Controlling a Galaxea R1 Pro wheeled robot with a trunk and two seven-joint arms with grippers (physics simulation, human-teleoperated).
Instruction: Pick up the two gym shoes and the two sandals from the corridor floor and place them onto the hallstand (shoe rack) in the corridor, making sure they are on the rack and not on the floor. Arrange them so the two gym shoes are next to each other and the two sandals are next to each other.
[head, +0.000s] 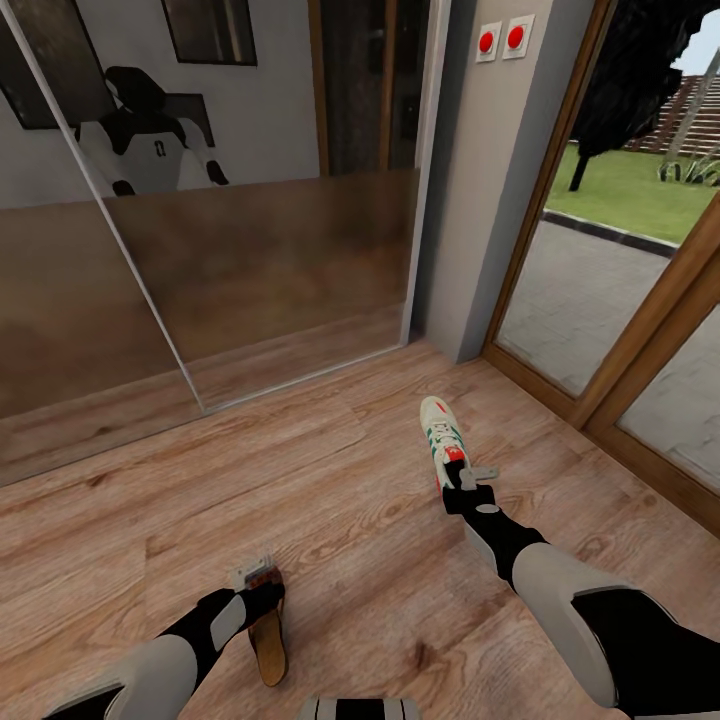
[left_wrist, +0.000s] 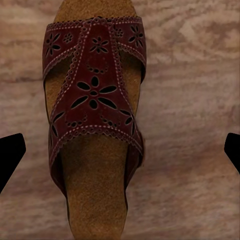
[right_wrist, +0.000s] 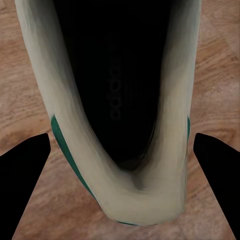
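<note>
Surroundings: mirrored sliding door (head: 230, 250) ahead, glazed wooden door (head: 620, 300) to the right
Gym shoe (head: 442, 438): white with green stripes, on the corridor floor (head: 330, 500), heel under the right gripper (head: 462, 480)
Right gripper: fingers spread either side of the shoe's dark opening (right_wrist: 120, 90)
Sandal (head: 268, 640): on the floor beneath the left gripper (head: 255, 585)
Left wrist: dark red perforated strap (left_wrist: 92, 95), fingertips (left_wrist: 10, 155) wide apart

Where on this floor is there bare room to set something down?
The widest bare corridor floor lies between the sandal and the gym shoe, reaching to the mirrored sliding door. Another patch runs between the shoe and the glass door frame. It is crowded around each end effector, left and right.
</note>
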